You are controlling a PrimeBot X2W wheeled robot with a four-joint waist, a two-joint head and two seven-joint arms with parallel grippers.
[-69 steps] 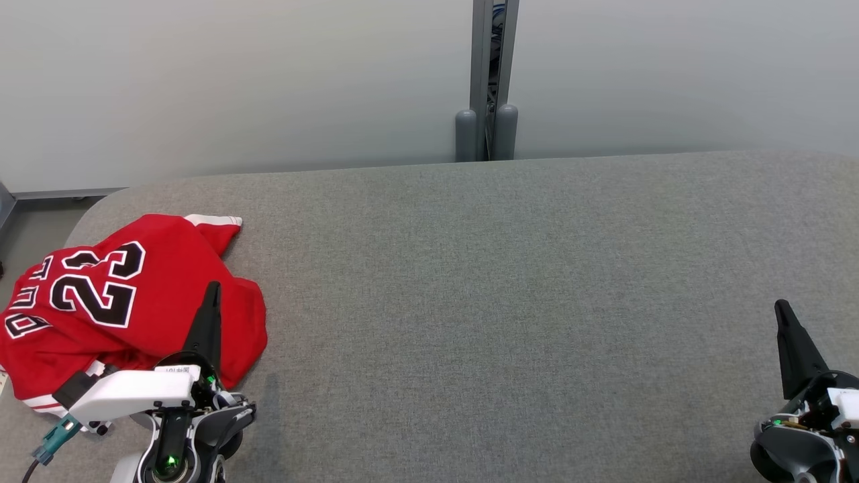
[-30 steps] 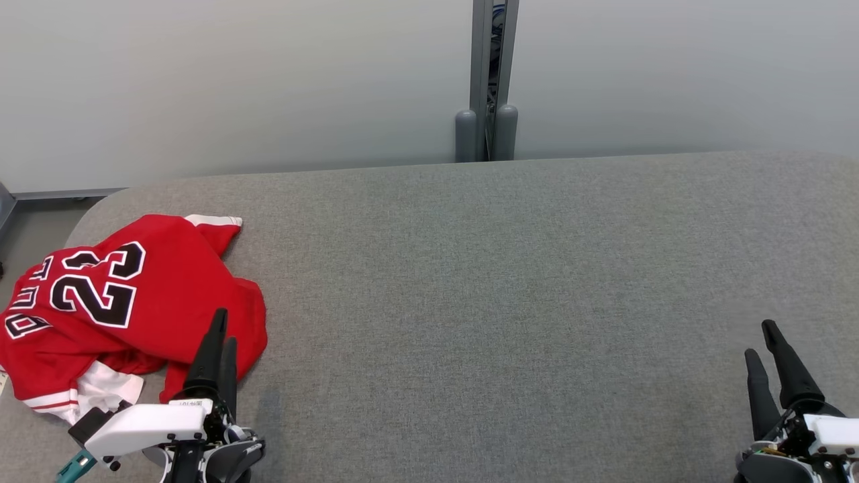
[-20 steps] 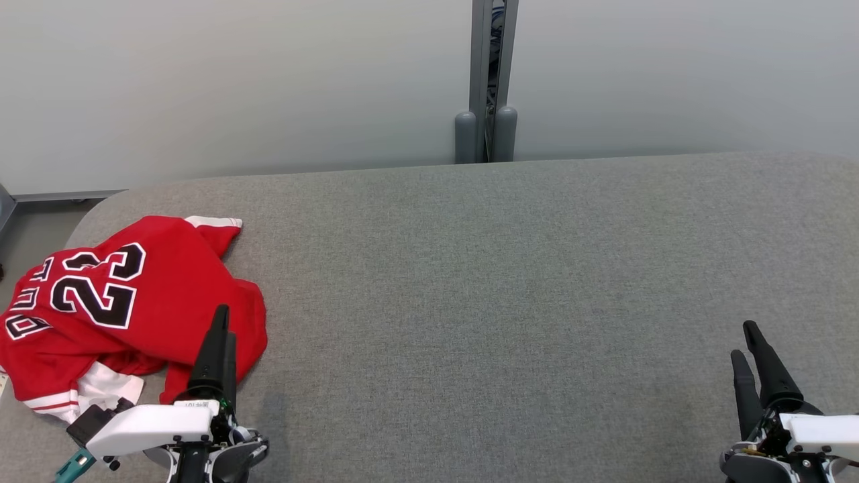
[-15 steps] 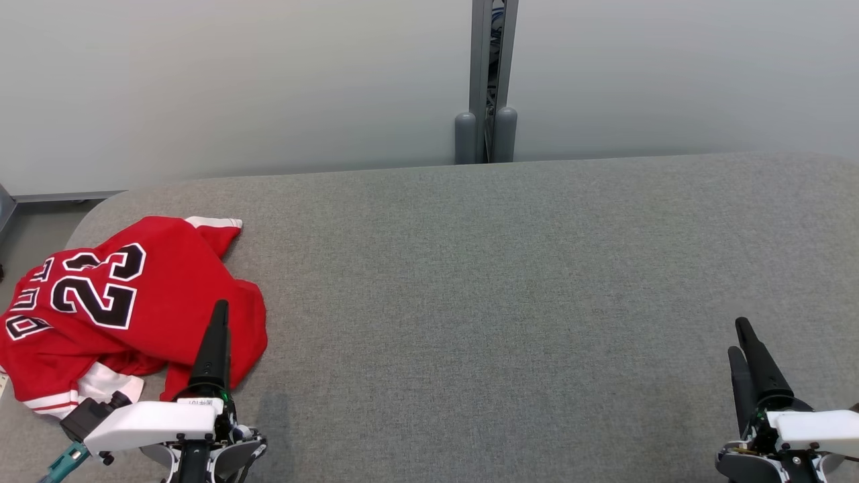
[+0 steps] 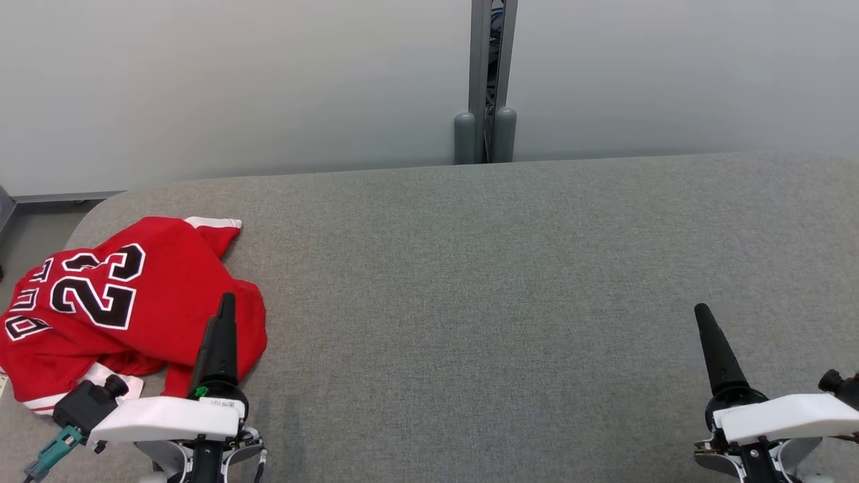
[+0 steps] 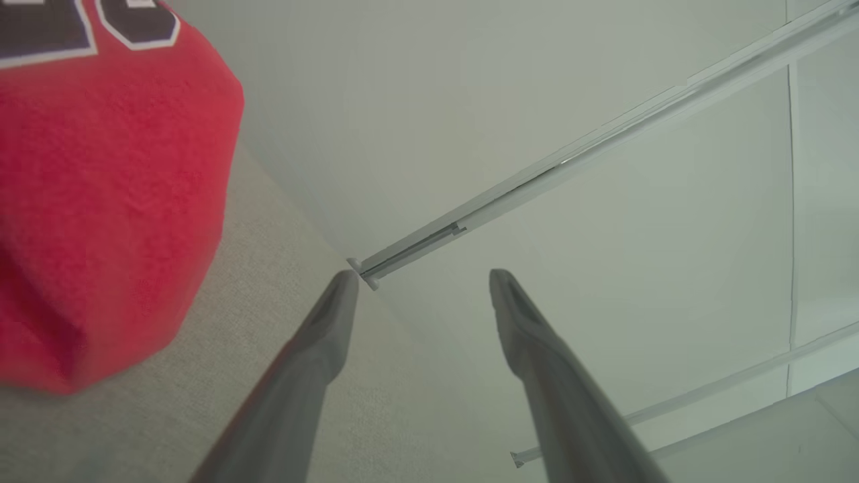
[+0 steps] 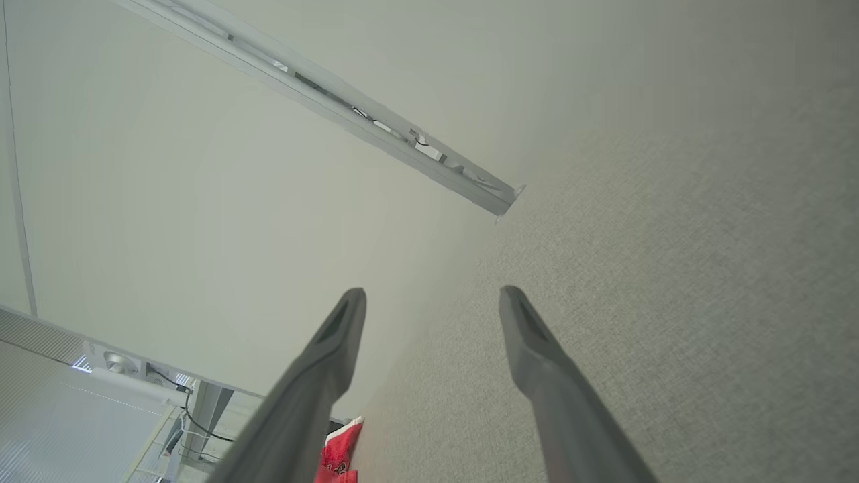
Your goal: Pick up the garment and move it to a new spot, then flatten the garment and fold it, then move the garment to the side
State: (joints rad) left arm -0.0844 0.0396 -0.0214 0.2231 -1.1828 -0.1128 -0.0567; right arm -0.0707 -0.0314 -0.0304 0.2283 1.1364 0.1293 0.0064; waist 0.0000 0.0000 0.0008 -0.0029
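The garment (image 5: 114,295), a red jersey with a black "23" and white trim, lies crumpled at the left end of the grey table (image 5: 470,282). My left gripper (image 5: 223,310) hovers over the garment's right edge, fingers pointing away from me. In the left wrist view that gripper (image 6: 423,282) stands open and empty, with the garment (image 6: 100,201) to its upper left. My right gripper (image 5: 703,315) hangs over bare table at the lower right. It (image 7: 433,295) is open and empty too, and a scrap of the garment (image 7: 339,449) shows far off.
Pale partition panels close off the back, with a grey post (image 5: 486,127) between them at the table's far edge. The table's rounded left corner (image 5: 100,208) drops to the floor (image 5: 27,228) right beside the garment. Bare grey surface stretches from the centre to the right.
Both grippers have rolled so their fingers line up edge-on in the head view. The right one has drifted left and forward. The garment has not moved.
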